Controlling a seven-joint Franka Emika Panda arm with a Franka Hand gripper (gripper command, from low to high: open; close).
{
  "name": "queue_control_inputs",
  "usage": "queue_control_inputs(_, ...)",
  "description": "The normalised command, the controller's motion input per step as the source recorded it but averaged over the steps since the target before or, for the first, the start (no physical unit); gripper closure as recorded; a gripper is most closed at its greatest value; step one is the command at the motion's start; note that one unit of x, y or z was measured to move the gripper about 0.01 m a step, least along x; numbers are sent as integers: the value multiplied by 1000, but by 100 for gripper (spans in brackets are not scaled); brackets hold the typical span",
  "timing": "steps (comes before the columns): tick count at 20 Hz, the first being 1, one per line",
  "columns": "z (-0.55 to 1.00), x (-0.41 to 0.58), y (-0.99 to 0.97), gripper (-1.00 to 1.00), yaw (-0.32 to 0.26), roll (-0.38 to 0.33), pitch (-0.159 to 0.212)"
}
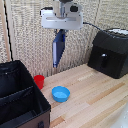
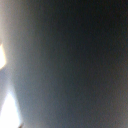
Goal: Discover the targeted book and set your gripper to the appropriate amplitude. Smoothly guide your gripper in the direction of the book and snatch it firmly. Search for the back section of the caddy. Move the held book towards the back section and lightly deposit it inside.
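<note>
Claw (image 1: 59,31) clamped on the book (image 1: 58,48), hanging edge-down, high above the worktop (image 1: 95,97). Poised over the blue bowl (image 1: 61,93), apart from the caddy (image 1: 20,100) at the exterior view's left

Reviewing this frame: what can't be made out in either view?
- Gripper, exterior view: one fingertip hidden behind the hanging dark navy-blue book.
- Wrist view: a dark blur fills the picture; nothing identifiable.
- Black fabric caddy: cut off by the exterior view's left and bottom edges.
- Small red cup: partly hidden behind the caddy.
</note>
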Motion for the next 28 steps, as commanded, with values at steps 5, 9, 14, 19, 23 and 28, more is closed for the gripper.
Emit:
queue_control_inputs(5,470,0,79,100,-303,144,-4)
queue_control_inputs(9,377,0,51,100,-302,200,0)
queue_control_inputs(14,302,0,78,100,-298,200,0)
queue_control_inputs(19,230,0,429,100,-229,78,0)
queue_control_inputs(23,153,0,650,100,-167,6,3)
queue_control_inputs(28,36,1,655,100,-161,19,26)
